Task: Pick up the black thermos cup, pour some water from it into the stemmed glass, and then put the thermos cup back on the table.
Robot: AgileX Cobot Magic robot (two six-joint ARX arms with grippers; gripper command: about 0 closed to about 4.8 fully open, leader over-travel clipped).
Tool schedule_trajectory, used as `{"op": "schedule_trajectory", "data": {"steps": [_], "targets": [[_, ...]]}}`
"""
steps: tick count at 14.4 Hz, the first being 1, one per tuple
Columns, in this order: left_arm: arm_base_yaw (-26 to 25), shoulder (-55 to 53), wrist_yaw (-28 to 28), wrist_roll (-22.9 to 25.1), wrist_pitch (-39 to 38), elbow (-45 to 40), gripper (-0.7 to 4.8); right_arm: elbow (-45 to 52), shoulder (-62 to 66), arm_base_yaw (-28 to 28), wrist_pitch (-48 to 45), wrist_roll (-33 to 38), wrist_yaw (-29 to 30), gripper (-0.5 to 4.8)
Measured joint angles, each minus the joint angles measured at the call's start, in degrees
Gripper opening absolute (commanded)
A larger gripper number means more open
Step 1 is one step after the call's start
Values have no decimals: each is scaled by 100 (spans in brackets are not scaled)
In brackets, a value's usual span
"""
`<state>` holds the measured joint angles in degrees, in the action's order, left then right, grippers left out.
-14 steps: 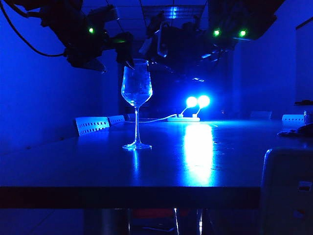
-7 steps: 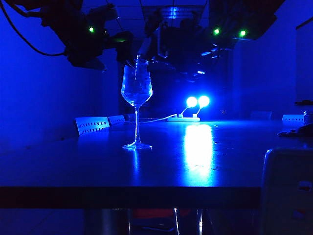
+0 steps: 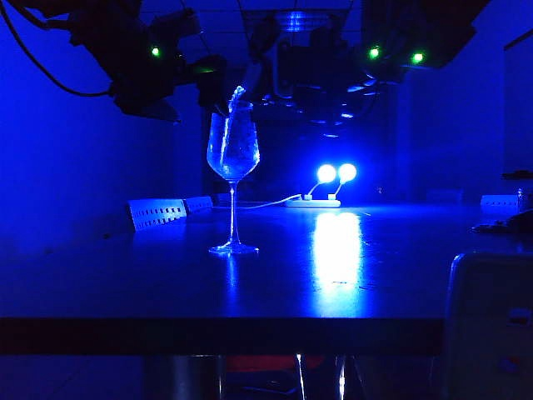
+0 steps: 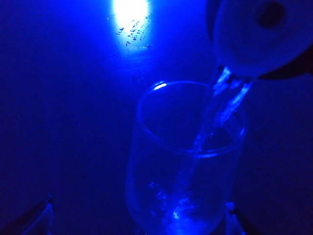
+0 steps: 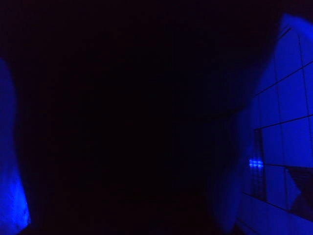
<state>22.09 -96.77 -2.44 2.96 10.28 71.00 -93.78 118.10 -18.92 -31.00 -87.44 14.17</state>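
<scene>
The stemmed glass (image 3: pixel 233 154) stands upright on the table (image 3: pixel 375 275), left of the middle. Over its rim the black thermos cup (image 3: pixel 268 71) is tilted, and a stream of water (image 3: pixel 236 100) falls from it into the bowl. My right gripper (image 3: pixel 293 71) is shut on the thermos cup, whose dark body (image 5: pixel 122 117) fills the right wrist view. The left wrist view looks into the glass (image 4: pixel 188 161), with the thermos top (image 4: pixel 259 34) and the stream (image 4: pixel 220 103) above it. My left gripper (image 4: pixel 138 218) is open, its fingertips (image 4: pixel 46 215) standing wide on either side of the bowl without touching it.
A power strip with two bright lamps (image 3: pixel 333 175) sits at the far middle of the table. Pale chair backs (image 3: pixel 156 212) line the far left edge. A pale boxy thing (image 3: pixel 491 317) stands at the near right, with small dark items (image 3: pixel 508 221) behind it.
The thermos cup has tipped further over the glass. A stream of water that was absent a second ago now pours into the bowl. The left arm has kept still.
</scene>
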Motion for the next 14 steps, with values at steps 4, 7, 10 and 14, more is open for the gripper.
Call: {"op": "schedule_trajectory", "data": {"steps": [4, 7, 10, 14], "targets": [[2, 0, 0, 0, -42, 0, 479, 0, 2, 57, 0, -129, 28, 124], [2, 0, 0, 0, -48, 0, 479, 0, 0, 57, -2, -249, 92, 124], [2, 0, -4, -13, -68, 0, 479, 0, 0, 57, -15, -293, 105, 124], [2, 0, -7, -20, -92, 0, 479, -2, 0, 66, -42, -291, 105, 112]]}}
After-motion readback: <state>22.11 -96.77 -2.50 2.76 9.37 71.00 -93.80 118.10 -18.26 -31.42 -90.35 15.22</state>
